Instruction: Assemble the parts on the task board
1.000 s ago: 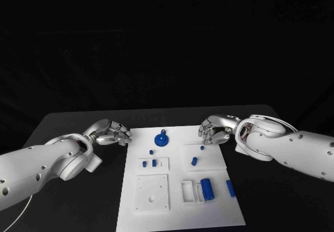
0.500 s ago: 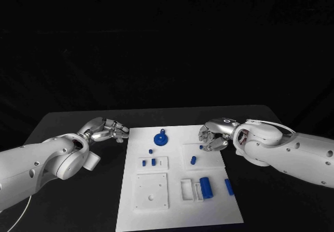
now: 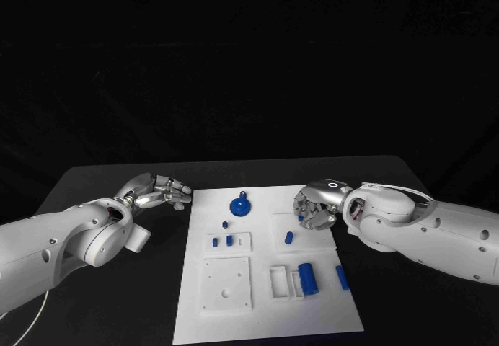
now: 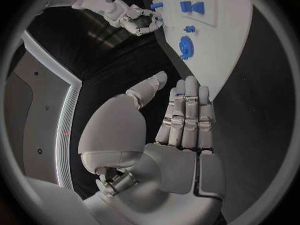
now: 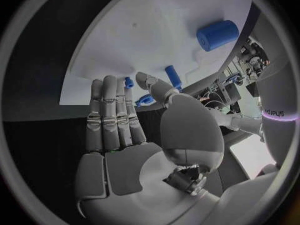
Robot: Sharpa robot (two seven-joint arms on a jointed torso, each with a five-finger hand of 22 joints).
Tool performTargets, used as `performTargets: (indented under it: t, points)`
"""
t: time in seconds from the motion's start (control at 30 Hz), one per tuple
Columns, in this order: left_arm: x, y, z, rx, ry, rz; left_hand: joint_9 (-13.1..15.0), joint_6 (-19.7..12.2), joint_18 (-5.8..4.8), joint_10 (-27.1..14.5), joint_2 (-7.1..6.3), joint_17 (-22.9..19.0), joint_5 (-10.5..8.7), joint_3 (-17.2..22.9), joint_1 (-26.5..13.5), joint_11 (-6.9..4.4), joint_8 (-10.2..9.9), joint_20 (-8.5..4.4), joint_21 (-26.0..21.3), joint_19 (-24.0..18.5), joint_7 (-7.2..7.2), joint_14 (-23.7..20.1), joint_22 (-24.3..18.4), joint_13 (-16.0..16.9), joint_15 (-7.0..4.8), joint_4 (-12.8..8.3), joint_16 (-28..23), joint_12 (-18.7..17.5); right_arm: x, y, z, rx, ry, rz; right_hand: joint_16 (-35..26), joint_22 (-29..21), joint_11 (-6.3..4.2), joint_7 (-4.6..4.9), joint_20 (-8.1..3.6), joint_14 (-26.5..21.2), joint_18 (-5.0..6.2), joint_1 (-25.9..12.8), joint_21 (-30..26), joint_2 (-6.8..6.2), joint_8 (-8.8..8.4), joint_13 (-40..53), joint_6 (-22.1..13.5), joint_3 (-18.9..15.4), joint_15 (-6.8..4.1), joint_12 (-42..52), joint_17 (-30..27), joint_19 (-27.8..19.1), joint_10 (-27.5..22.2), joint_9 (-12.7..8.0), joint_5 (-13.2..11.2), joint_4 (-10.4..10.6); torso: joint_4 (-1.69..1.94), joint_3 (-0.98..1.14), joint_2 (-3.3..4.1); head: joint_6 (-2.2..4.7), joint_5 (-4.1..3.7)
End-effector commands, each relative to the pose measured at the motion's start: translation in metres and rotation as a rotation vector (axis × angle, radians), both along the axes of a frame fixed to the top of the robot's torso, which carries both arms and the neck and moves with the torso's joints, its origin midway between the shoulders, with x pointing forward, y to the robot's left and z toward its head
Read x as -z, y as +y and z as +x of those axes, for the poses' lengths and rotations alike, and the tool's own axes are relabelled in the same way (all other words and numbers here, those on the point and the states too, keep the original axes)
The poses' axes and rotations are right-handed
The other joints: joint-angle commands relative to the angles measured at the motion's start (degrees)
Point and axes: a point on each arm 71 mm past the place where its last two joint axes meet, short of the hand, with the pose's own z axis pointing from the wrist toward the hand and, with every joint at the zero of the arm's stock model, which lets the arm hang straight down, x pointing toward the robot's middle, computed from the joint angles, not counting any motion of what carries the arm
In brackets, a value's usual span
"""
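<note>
— Hands first: where are they, and is either holding anything?

— Both look empty. The right hand (image 3: 315,207) hangs over the far right edge of the board (image 3: 268,317), fingers curled downward but closed on nothing that I can see; its wrist view shows the fingers straight, side by side, with a bare palm. The left hand (image 3: 156,193) sits over the worktop (image 3: 104,180) just off the board's far left corner, fingers loosely apart, nothing in them.

— And the parts?

— All on the board. A round disc (image 3: 240,208) with a small tab lies near the far edge. A fat cylinder (image 3: 308,278) lies near the right side, beside a white slotted block, with a thin pin (image 3: 342,277) just right of it. A short peg (image 3: 289,238) lies just below the right hand. Two tiny pegs (image 3: 223,243) stand in a small white plate.

— How will they handle?

— Judging by looks: hard, light plastic, smooth, so the round ones may roll or slip. I'd pinch the peg across its sides, near the middle, with fingertips only.

— Surface and room?

— Matte black worktop, flat white board; free space around both hands, though the parts sit close together.
</note>
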Motion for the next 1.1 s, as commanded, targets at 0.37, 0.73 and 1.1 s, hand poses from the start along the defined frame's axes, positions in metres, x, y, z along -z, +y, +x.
performTargets:
  t: [0.37,0.73,1.1]
  points:
    - [-0.001,-0.001,0.000,0.011,0.002,-0.016,-0.1,-0.6,-0.49,-0.4,0.29,1.0,1.57,-0.3,-0.6,0.39,-0.1,0.07,-0.5,0.5,0.05,0.6,0.3,-0.1,0.14,0.2,-1.0,-0.8,0.014,0.012,-0.002,-0.026,-0.003,-0.064,-0.1,1.2,-0.84,-0.83,-0.62,2.0,0.79,2.8,0.9,0.23,0.50,3.6,2.7,10.2,-0.85,-1.8,2.1,2.0,2.7,0.1,-6.3,2.2,-0.08,0.11,0.01,-0.30,0.19]
    - [0.000,0.000,0.000,0.007,0.005,-0.011,-0.1,-0.7,-0.49,-0.5,0.19,1.3,1.53,-0.4,-0.7,0.47,-0.1,0.06,-0.5,0.5,0.09,0.6,0.4,-0.1,0.13,0.2,-1.2,-1.0,0.021,0.015,-0.003,-0.023,0.010,-0.115,-0.2,1.5,-0.81,-1.02,-0.62,2.0,0.79,2.9,0.9,-0.13,0.61,4.3,3.3,11.1,-0.84,-2.3,2.5,1.9,2.8,0.1,-6.4,2.3,-0.09,0.07,0.00,-0.68,0.07]
    - [0.000,-0.001,0.000,0.010,0.002,-0.004,-0.2,-0.9,-0.50,-0.7,0.12,1.6,1.48,-0.5,-0.7,0.54,-0.2,0.05,-0.6,0.5,0.16,0.6,0.5,-0.1,0.13,0.2,-1.5,-1.1,0.025,0.018,-0.006,-0.026,-0.002,-0.157,-0.2,1.9,-0.99,-1.41,-0.72,2.2,0.79,3.0,1.1,0.28,0.91,5.3,4.3,11.1,-0.98,-2.7,3.1,2.1,3.3,0.3,-5.4,1.6,-0.06,0.09,-0.01,-0.83,-0.03]
